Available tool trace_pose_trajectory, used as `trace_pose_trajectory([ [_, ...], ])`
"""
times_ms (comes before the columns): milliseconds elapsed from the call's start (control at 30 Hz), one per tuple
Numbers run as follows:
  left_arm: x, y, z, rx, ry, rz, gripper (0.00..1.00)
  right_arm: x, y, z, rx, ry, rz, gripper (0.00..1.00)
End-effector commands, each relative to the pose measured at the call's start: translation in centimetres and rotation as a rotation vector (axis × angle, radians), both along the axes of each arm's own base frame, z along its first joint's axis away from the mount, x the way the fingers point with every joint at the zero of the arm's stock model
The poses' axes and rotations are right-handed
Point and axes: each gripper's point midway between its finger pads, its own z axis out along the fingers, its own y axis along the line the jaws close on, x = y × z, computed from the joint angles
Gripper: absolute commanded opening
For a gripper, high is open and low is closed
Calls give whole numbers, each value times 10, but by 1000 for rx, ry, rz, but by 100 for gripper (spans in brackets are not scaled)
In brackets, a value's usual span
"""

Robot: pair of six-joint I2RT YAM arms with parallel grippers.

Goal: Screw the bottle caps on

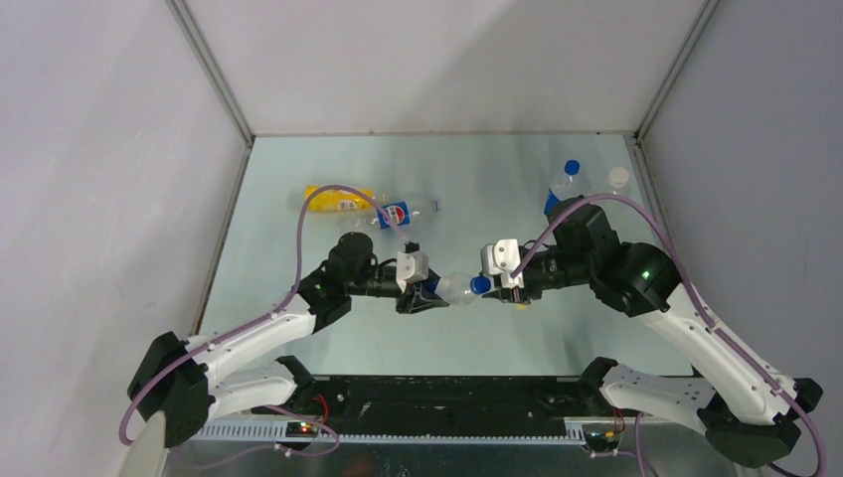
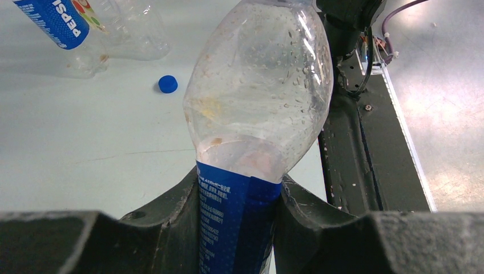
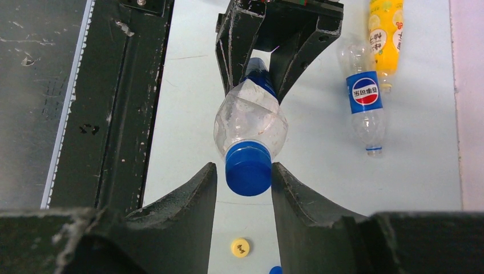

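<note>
My left gripper (image 1: 420, 291) (image 2: 237, 185) is shut on the blue label of a clear Pepsi bottle (image 1: 452, 289) (image 2: 259, 91) and holds it level above the table. A blue cap (image 3: 248, 169) (image 1: 480, 285) sits on its neck. My right gripper (image 1: 495, 283) (image 3: 244, 171) is open with its fingers on either side of that cap: the right finger touches it and a small gap shows on the left. A yellow cap (image 3: 240, 247) and a blue cap (image 3: 276, 270) (image 2: 168, 84) lie loose on the table. A second Pepsi bottle (image 1: 403, 212) (image 3: 365, 97) and the yellow bottle (image 1: 338, 200) (image 3: 386, 34) lie uncapped at the back.
A clear bottle with a blue cap (image 1: 567, 184) and a clear bottle with a white cap (image 1: 618, 179) stand at the back right. The black base rail (image 1: 447, 393) runs along the near edge. Grey walls close in the table on three sides.
</note>
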Motion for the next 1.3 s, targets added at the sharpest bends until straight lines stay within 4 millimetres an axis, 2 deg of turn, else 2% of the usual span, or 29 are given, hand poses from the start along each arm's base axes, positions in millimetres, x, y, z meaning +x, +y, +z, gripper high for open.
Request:
trace_pose_trajectory([
  [0, 5, -6, 34, -77, -95, -19, 0, -2, 5, 2, 9, 2, 24, 42],
  [567, 10, -2, 28, -50, -103, 16, 0, 1, 5, 6, 22, -6, 0, 42],
  [700, 11, -1, 31, -55, -112, 28, 0, 0, 6, 5, 22, 20, -7, 38],
  [800, 14, 0, 36, -64, -132, 48, 0, 1, 8, 1, 12, 65, -27, 29],
  [1067, 32, 7, 64, -151, -210, 184, 0, 16, 16, -7, 9, 200, -178, 18],
  [1167, 43, 13, 73, -193, -255, 277, 0, 25, 20, -8, 26, 284, -291, 15],
  [1267, 50, 19, 77, -212, -318, 352, 0, 43, 23, -3, 83, 372, -471, 11],
])
